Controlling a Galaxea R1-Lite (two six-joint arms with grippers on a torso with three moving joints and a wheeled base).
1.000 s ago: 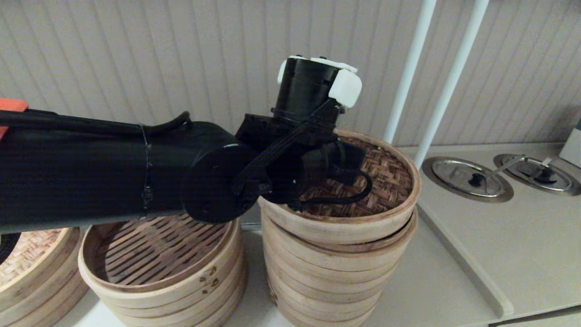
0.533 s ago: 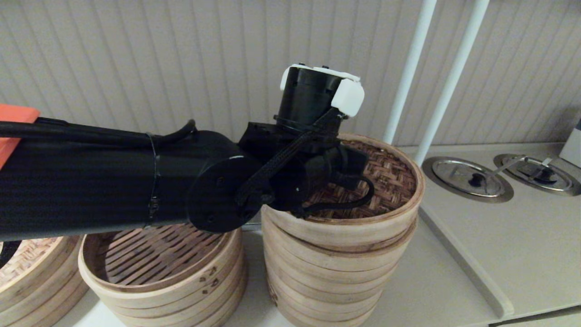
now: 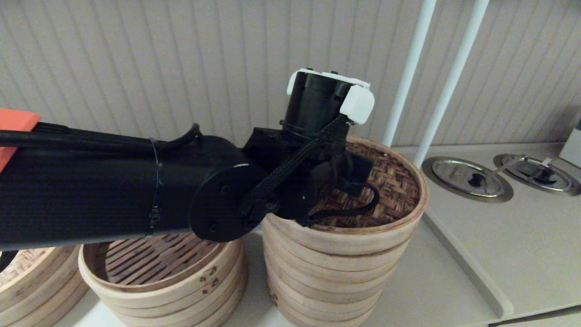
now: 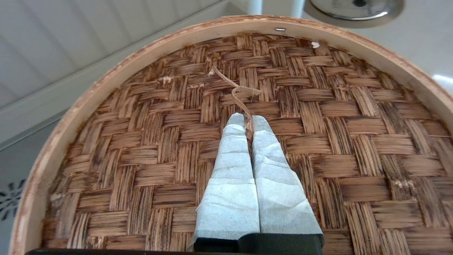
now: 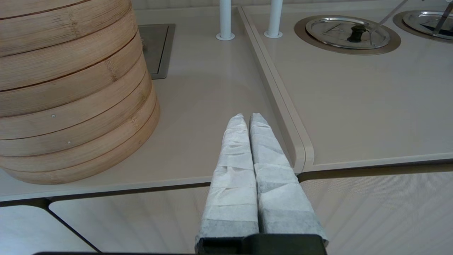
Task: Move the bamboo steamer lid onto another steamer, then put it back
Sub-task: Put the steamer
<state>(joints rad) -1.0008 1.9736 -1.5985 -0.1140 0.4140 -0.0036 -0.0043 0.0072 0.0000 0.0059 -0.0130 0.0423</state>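
Across the pale countertop [image 3: 454, 272] three bamboo stacks stand in a row before a ribbed wall. Tallest of them is another steamer [image 3: 331, 277], a tower of pale rings at the middle, and on top of it sits the bamboo steamer lid [image 3: 390, 181], its dark herringbone weave ringed by a pale hoop that lines up with the rings beneath. Just beside it on the robot's left is a shorter steamer [image 3: 163, 281] with a slatted floor showing and small dark marks on its side; beyond that, at the edge of the head view, a paler woven lid [image 3: 18, 265] tops a third stack. The left arm reaches in from the left over the shorter steamer, its wrist above the dark lid. In the left wrist view the left gripper [image 4: 247, 120] has its white-wrapped fingers [image 4: 230, 163] pressed together on a thin loop of bamboo strip [image 4: 240, 99] that rises from the centre of the weave. The right gripper [image 5: 247, 118] hangs low in front of the counter edge, near the base of the tall stack, its wrapped fingers together and holding nothing. Two round steel lids [image 3: 470, 179] lie set into the counter on the right, beside two white poles [image 3: 449, 77].
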